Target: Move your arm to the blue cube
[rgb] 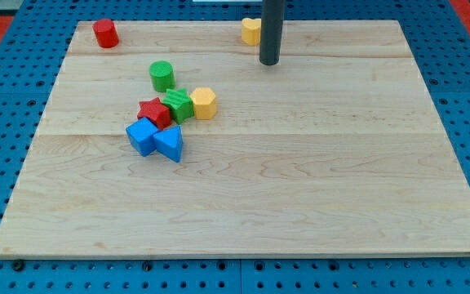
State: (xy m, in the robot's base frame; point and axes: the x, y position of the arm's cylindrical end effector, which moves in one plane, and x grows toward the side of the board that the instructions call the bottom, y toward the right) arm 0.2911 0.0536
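The blue cube (141, 136) lies on the wooden board at the view's left of centre, touching a blue triangular block (170, 143) on its right and a red star-shaped block (154, 113) above it. My tip (269, 63) is near the view's top, right of centre, far up and to the right of the blue cube. It touches no block.
A green star-shaped block and a yellow hexagonal block (204, 103) sit in the same cluster. A green cylinder (161, 76) stands just above them. A red cylinder (105, 33) is at the top left. A yellow block (251, 31) is just left of the rod. The board (317, 180) lies on a blue pegboard.
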